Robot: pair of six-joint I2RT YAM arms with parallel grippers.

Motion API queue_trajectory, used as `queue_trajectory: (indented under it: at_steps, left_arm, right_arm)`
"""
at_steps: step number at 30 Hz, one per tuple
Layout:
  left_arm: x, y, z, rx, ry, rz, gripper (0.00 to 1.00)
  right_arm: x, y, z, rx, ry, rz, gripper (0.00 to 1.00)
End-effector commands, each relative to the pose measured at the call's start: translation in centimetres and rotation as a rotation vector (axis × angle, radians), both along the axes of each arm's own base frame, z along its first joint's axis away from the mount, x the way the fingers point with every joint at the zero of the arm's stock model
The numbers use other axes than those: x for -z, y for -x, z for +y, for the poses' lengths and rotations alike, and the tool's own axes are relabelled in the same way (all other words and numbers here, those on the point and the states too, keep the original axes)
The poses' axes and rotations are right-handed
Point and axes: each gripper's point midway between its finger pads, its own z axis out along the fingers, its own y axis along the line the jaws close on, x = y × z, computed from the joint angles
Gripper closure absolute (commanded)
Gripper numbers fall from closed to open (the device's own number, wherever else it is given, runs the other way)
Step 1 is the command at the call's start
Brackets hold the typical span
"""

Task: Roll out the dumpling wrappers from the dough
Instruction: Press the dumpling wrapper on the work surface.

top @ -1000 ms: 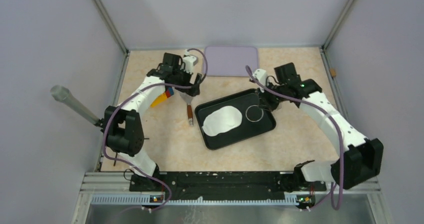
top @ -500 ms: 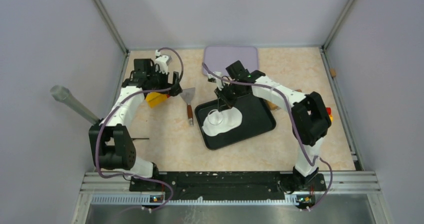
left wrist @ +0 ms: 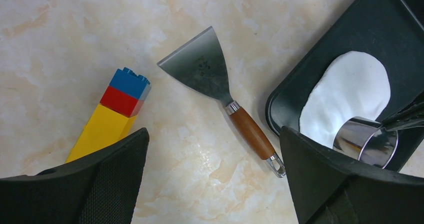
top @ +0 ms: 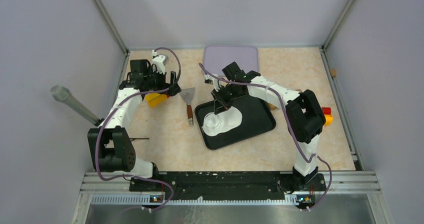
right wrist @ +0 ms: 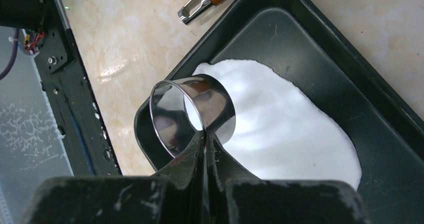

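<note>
Glossy metal ring (right wrist: 216, 109), matt dough (right wrist: 290, 134)

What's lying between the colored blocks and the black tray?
A scraper with a wooden handle. The left wrist view shows it clearest.

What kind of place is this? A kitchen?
Probably not: it looks like a robot lab booth, with plain walls around a table, flattened dough on a black tray, and toy blocks nearby.

Robot lab test cell for sure — plain lilac walls (top: 50, 34), aluminium posts (top: 107, 19). Two arms (top: 125, 104) sit bolted to a rail (top: 220, 179) by the table (top: 170, 149).
</note>
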Motion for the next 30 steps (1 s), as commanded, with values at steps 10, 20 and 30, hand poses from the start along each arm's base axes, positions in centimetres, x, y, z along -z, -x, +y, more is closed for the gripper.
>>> queue_trajectory:
  at_steps: [10,20,30]
  left_arm:
    - [-0.7,-0.3,-0.5,0.015,0.03,-0.039,0.01]
    - [-0.5,-0.3,-0.6,0.017,0.035,-0.034,0.01]
    - [-0.5,-0.3,-0.6,0.018,0.037,-0.035,0.01]
  right_arm:
    - [2.4,-0.2,0.5,-0.011,0.052,0.02,1.0]
    - [3.4,0.0,0.0,-0.019,0.087,0.035,1.0]
    - [3.8,-0.1,0.0,-0.015,0.107,0.022,1.0]
